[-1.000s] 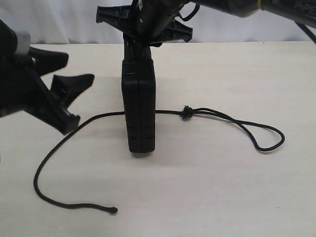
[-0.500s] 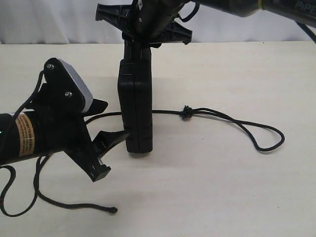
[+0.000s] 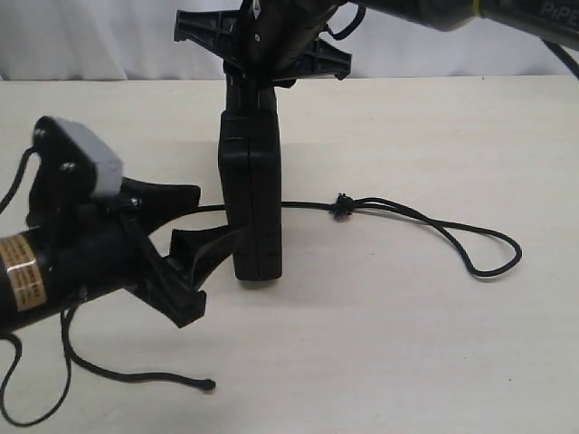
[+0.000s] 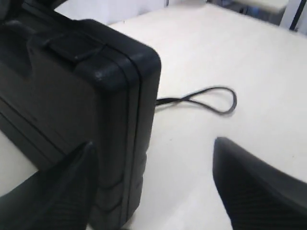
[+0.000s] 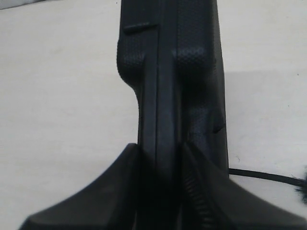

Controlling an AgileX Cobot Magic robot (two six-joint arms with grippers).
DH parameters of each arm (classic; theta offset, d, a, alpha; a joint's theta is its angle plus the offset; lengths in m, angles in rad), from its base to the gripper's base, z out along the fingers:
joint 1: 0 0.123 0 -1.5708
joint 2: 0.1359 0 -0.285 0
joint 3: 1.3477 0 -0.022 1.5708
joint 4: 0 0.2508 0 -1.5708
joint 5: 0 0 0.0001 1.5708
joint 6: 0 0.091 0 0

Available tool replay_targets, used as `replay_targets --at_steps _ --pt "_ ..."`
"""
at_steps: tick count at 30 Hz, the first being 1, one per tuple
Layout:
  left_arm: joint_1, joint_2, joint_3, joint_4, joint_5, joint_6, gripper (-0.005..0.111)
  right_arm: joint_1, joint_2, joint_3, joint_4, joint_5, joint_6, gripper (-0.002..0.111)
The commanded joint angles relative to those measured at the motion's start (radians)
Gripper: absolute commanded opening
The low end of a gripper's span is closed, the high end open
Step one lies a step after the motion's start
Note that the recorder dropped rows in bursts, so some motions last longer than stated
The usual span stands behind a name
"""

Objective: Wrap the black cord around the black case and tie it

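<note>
Left gripper (image 3: 215,215) has reached the black case (image 3: 253,181)

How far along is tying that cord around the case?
Done: the flat matte black plastic case stands on end, clamped at its top by the right gripper. In hand: the open left gripper sits by its lower edge. Left: the thin black braided cord trails across the pale table past the case, neither wrapped nor tied.

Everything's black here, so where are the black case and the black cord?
black case (image 3: 253,199), exterior view, its narrow upright edge.
black cord (image 3: 342,206), exterior view, the knot right of the case.
</note>
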Motion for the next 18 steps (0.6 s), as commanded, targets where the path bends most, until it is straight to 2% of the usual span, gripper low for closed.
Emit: replay_targets --at_steps 1,4,5,7,10,18 --pt "-0.007 0.003 0.184 -0.229 -0.394 0.123 0.065 -0.004 -0.013 -0.005 0.001 -0.006 -0.012 0.004" --pt "-0.007 0.094 0.178 -0.062 -0.510 0.137 0.065 -0.004 -0.013 -0.005 0.001 -0.023 -0.012 0.004" --pt "-0.007 0.126 0.171 -0.069 -0.516 0.137 0.065 -0.004 -0.013 -0.005 0.001 -0.023 -0.012 0.004" --pt "-0.007 0.310 0.165 -0.206 -0.612 0.132 0.065 -0.004 -0.013 -0.005 0.001 -0.023 -0.012 0.004" --pt "-0.007 0.458 0.137 -0.206 -0.652 0.132 0.065 -0.004 -0.013 -0.005 0.001 -0.036 -0.012 0.004" --pt "-0.007 0.489 0.104 -0.171 -0.652 0.139 0.065 -0.004 -0.013 -0.005 0.001 -0.033 -0.008 0.004"
